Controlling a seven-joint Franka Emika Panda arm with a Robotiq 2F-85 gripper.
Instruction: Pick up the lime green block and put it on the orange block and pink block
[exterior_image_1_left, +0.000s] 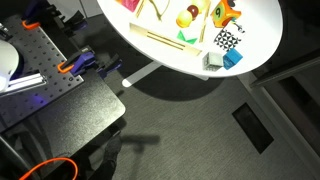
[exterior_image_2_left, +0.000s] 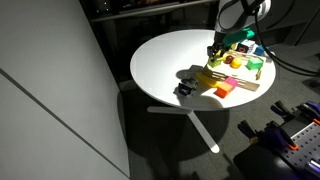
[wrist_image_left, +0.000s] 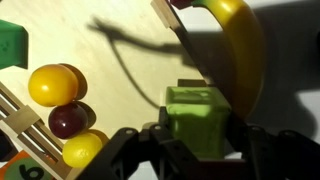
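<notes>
The fingers (wrist_image_left: 255, 150), two dark prongs entering from the bottom of the wrist view, are closed narrowly on the lime green block (wrist_image_left: 200, 118), one pressed against each side. The block sits upright between them, over a pale wooden board (wrist_image_left: 110, 60).

Left of the fingers, three balls lie in a row on the board. The near yellow ball (wrist_image_left: 85, 148) comes first, then a dark red ball (wrist_image_left: 68, 120) touching it, then the far yellow ball (wrist_image_left: 55, 85). Beyond the fingers and slightly right, a yellow curved piece (wrist_image_left: 240, 50) arcs past the block. Far off to the upper left, a dark green block (wrist_image_left: 14, 45) is cut off by the frame edge.

In an exterior view, the fingers hang over a cluster of coloured toys on one side of a round white counter (exterior_image_2_left: 165, 60). The toys are small there but can be told apart. A dark piece (exterior_image_2_left: 187, 91) rests alone on the counter, well apart from the fingers.
</notes>
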